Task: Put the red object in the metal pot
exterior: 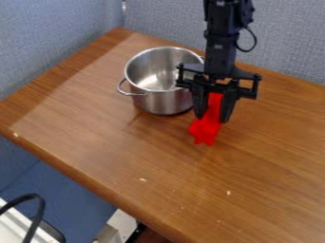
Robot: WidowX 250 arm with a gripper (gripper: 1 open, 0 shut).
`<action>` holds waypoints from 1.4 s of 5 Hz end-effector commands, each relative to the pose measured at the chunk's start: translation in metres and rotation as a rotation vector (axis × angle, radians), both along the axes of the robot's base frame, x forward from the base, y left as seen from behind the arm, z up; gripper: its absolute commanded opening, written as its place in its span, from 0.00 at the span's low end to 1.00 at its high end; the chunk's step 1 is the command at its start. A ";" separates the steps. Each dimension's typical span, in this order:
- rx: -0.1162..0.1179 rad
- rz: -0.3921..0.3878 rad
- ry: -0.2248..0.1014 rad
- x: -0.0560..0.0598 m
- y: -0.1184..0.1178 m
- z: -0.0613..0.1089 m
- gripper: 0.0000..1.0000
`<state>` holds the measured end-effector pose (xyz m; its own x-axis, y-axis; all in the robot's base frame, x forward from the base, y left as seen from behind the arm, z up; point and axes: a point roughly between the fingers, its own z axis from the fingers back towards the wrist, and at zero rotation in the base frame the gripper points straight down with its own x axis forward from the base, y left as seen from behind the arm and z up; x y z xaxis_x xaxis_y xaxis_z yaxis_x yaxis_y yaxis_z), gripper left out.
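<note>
Wooden tabletop (114, 157), brown, bearing pot, block and the arm's working end.

Robot arm (221, 38), black, single, reaching down from the top of the view.

Metal pot (160, 74), stainless steel, open-topped, rolled rim, wire-like side handle; upright on the tabletop, to the image-left of the gripper and slightly farther back.

Gripper (216, 99), black, pointing down; fingers closed about the upper part of the red block, apparently grasping it.

Red block (206, 130), elongated, beneath and between the fingers, beside the pot and outside it; long axis steep, its lower end leaning toward the viewer. Whether that end touches the wood: cannot be told. Coming move, as judged: lift above the rim, then carry image-left and back.

Lettering, brands, labels: none legible.
</note>
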<state>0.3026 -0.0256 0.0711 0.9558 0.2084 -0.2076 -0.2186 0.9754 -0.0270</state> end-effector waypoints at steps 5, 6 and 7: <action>-0.016 0.016 -0.039 0.009 0.003 0.018 0.00; -0.017 0.015 -0.032 0.010 0.004 0.016 0.00; -0.018 0.013 -0.026 0.011 0.004 0.015 0.00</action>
<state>0.3036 -0.0263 0.0710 0.9506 0.1971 -0.2398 -0.2105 0.9771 -0.0314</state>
